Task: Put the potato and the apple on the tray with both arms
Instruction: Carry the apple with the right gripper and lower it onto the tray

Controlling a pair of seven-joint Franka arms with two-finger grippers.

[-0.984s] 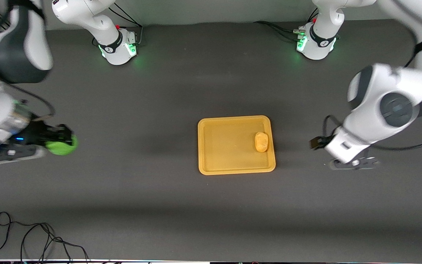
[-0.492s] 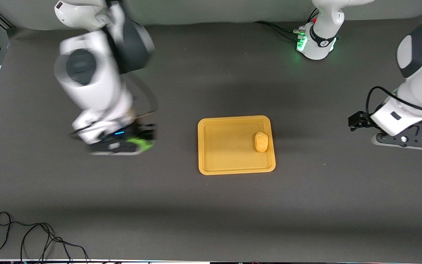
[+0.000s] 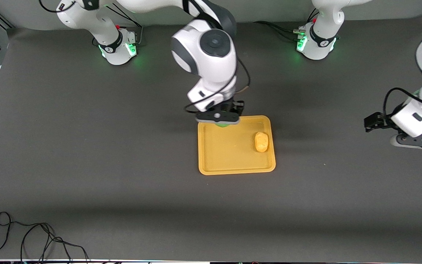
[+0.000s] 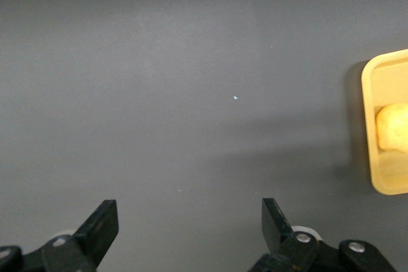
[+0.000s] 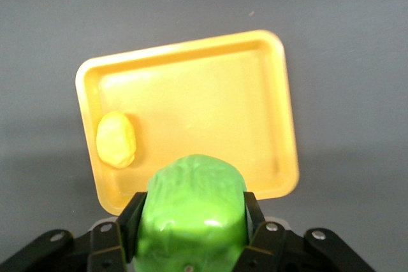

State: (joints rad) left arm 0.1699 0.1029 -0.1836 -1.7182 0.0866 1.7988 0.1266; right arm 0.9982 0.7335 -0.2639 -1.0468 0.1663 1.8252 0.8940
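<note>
The yellow-orange tray (image 3: pixel 229 154) lies mid-table with the potato (image 3: pixel 261 142) on it, at the end toward the left arm. My right gripper (image 3: pixel 218 119) hangs over the tray's edge farthest from the front camera. It is shut on the green apple (image 5: pixel 194 211), of which only a sliver (image 3: pixel 222 125) peeks out below the hand in the front view. The right wrist view looks down on the tray (image 5: pixel 204 106) and the potato (image 5: pixel 116 139). My left gripper (image 4: pixel 189 221) is open and empty over bare table toward the left arm's end, with the tray's rim (image 4: pixel 368 93) off to one side.
The dark grey mat covers the whole table. A black cable (image 3: pixel 31 234) coils near the front edge at the right arm's end. Both green-lit bases (image 3: pixel 117 47) (image 3: pixel 315 44) stand along the edge farthest from the front camera.
The right arm has swung from the right arm's end of the table to over the tray, carrying the apple. The left arm has drawn away from the tray toward its own end.
</note>
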